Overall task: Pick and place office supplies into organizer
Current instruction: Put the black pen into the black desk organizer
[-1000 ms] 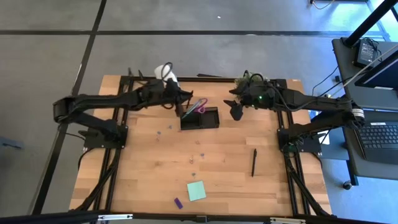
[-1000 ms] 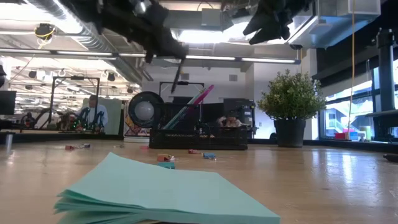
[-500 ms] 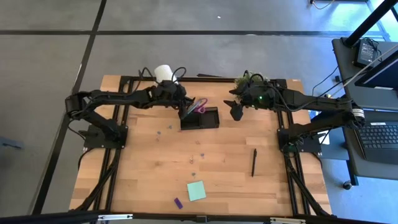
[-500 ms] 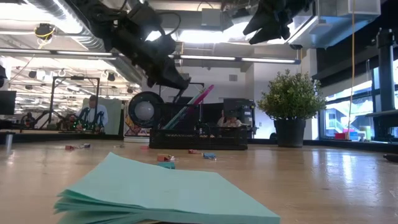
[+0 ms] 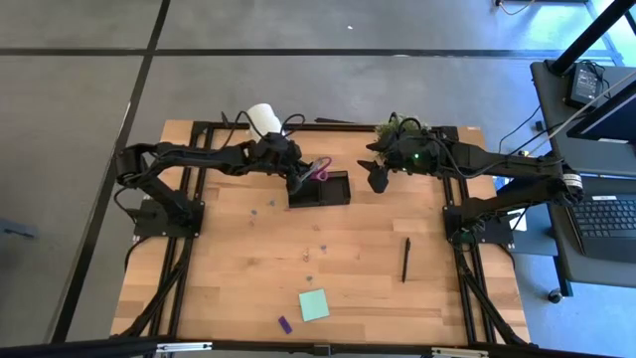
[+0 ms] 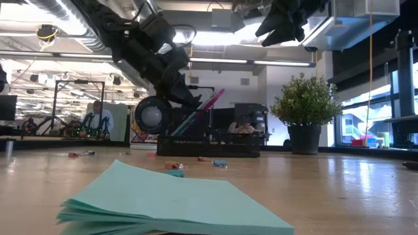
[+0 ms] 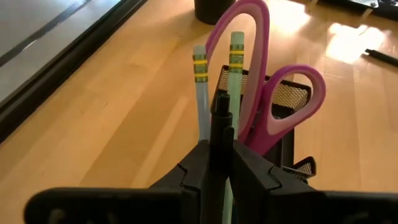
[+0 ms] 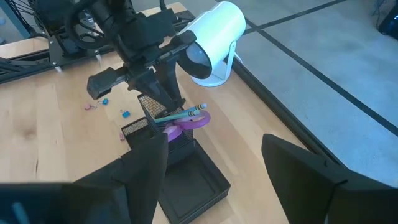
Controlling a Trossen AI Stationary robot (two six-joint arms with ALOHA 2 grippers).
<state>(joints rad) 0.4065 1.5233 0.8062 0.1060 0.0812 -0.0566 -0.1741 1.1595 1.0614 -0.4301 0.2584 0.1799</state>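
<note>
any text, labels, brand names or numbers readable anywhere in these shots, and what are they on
None can be read.
Pencils in the organizer: yellow and green bands only, no lettering.
Pink-handled scissors: no marking visible.
Black pen in the left end effector: no print visible.
Sticky pad: blank.
Laptop beside the table: keys and screen too small to read.
White lamp on the table: no text visible.

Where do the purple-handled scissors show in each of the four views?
High view: purple-handled scissors at the upper left corner of the small black rectangular organizer.
Low view: slanted pink handle above the organizer, left of centre.
Left wrist view: two handle loops behind the shut left gripper.
Right wrist view: handles at centre, beside the pencils.
Shared landmark: the organizer.
</note>
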